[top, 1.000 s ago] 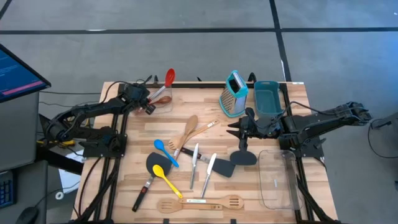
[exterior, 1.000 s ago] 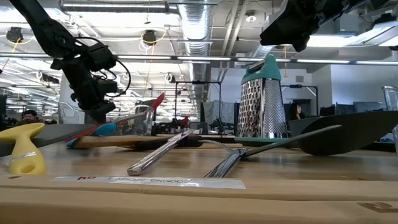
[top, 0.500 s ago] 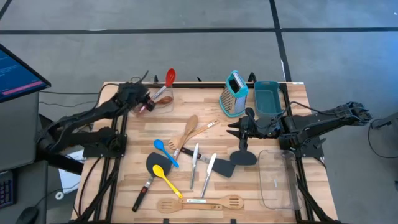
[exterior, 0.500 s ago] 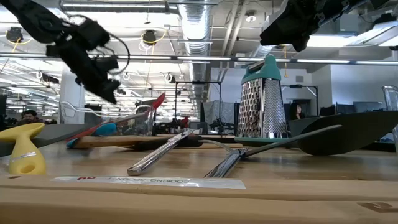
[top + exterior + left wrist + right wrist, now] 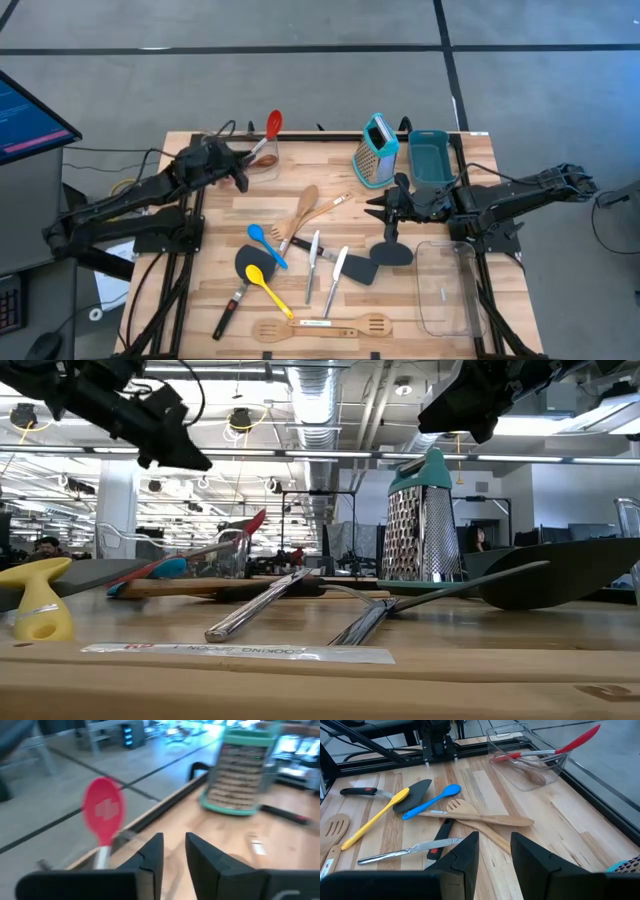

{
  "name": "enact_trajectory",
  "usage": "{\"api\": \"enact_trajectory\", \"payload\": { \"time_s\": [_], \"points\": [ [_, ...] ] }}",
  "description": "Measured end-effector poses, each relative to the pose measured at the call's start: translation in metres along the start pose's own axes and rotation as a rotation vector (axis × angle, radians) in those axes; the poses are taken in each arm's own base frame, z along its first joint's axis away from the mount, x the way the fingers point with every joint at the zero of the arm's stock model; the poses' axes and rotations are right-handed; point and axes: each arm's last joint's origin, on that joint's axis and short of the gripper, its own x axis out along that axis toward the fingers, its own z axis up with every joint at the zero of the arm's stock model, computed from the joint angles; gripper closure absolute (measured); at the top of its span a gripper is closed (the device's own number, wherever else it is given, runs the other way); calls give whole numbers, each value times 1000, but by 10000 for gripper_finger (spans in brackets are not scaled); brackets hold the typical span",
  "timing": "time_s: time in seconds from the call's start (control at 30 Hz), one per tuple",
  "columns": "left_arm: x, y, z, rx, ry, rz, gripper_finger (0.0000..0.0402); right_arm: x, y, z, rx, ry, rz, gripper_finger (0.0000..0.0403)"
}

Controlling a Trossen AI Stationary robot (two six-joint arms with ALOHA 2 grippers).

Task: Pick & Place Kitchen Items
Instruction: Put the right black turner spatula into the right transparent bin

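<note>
Two grippers empty, narrow gaps: left gripper (image 5: 240,170) moving beside clear container (image 5: 262,162) at table's (image 5: 220,215) far-left corner, risking clipping red spoon (image 5: 272,125); right gripper (image 5: 385,212) hanging mid-table.

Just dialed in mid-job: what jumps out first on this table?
A loose scatter of utensils fills the table's middle, the yellow spoon and blue spoon brightest among them. The teal box grater stands upright at the far edge beside the teal bin. At the far left, the red spoon sticks out of a clear container, with the left hand next to it.
</note>
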Motion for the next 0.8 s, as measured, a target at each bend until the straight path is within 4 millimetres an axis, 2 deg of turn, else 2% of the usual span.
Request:
{"api": "enact_trajectory", "payload": {
  "time_s": [0.33, 0.5, 0.8],
  "points": [
    [-9, -40, -3, 18, 6, -249, 397, 0, 0, 0, 38, 0, 0, 295],
    [-15, -53, -3, 37, -4, -332, 399, 1, -4, 1, 225, -3, -20, 295],
    [-21, -63, -4, 54, -11, -401, 399, 3, -17, 7, 268, 10, -80, 312]
  ]
}}
